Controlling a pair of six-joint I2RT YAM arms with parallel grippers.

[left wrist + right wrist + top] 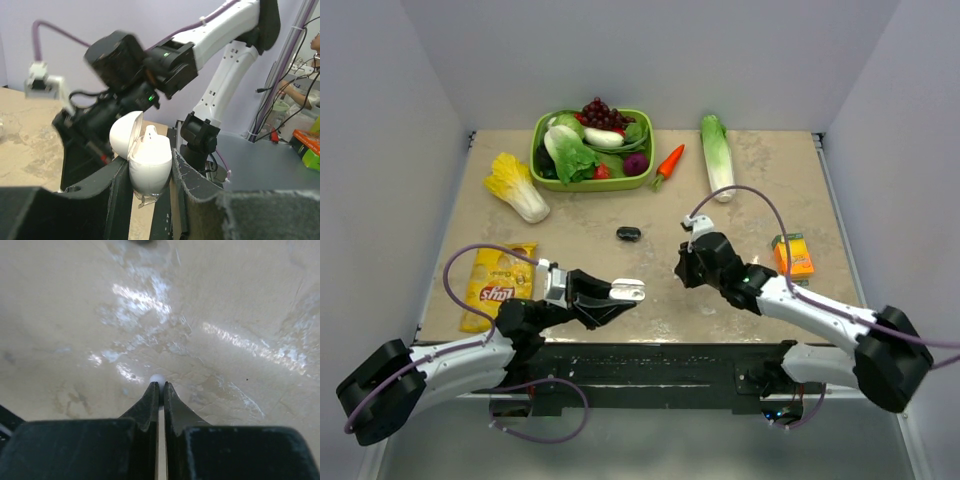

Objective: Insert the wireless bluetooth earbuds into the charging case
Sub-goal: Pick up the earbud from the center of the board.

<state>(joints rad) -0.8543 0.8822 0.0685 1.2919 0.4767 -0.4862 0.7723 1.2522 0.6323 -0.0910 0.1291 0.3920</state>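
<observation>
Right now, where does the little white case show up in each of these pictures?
Top: case low, left of centre, in the left gripper.
Left wrist: case at centre, lid open.
Right wrist: not in it; only an earbud shows.
Shared landmark: the beige table.

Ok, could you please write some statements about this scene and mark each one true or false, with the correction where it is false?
1. The left jaws hold the charging case with its lid open. True.
2. The right jaws are wide open. False: they are almost closed, with a small white earbud at their tips.
3. The carrot lies inside the green basket. False: it lies on the table, to the right of the basket.
4. An orange juice box is on the table beside the right arm. True.
</observation>
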